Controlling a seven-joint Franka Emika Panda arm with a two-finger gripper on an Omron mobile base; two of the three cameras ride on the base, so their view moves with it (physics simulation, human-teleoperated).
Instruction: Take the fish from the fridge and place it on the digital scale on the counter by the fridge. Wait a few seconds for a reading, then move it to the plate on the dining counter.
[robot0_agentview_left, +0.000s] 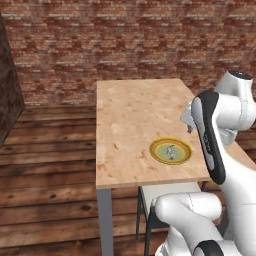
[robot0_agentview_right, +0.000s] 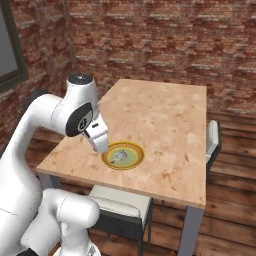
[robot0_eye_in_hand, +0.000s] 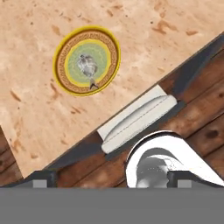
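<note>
1. The fish (robot0_eye_in_hand: 88, 68) is seen lying in the greenish centre of the plate (robot0_eye_in_hand: 63, 52), its dark tail pointing toward the plate's near rim in the hand view.
2. The plate (robot0_agentview_left: 184, 154) is set on the light wooden worktop (robot0_agentview_left: 130, 120), near the edge closest to the robot, and the fish (robot0_agentview_left: 171, 150) is shown as a small grey shape at its middle.
3. From the right base view, the same plate (robot0_agentview_right: 111, 162) is pictured with the fish (robot0_agentview_right: 119, 156) resting inside it, apart from the arm.
4. The gripper (robot0_agentview_right: 99, 142) is held raised above the worktop (robot0_agentview_right: 160, 120), beside the plate's left rim in that view; nothing is gripped.
5. The jaws are spread wide and are empty, their dark tips being glimpsed at the bottom corners of the hand view.
6. A white-seated chair (robot0_eye_in_hand: 138, 118) is tucked under the worktop's near edge, just below the plate in the hand view.
7. The chair (robot0_agentview_right: 120, 205) is also shown in the right base view, and a second chair (robot0_agentview_right: 213, 140) stands at the worktop's right side.
8. A red brick wall (robot0_agentview_left: 125, 40) and a dark wooden plank floor (robot0_agentview_left: 45, 170) are seen around the worktop.
</note>
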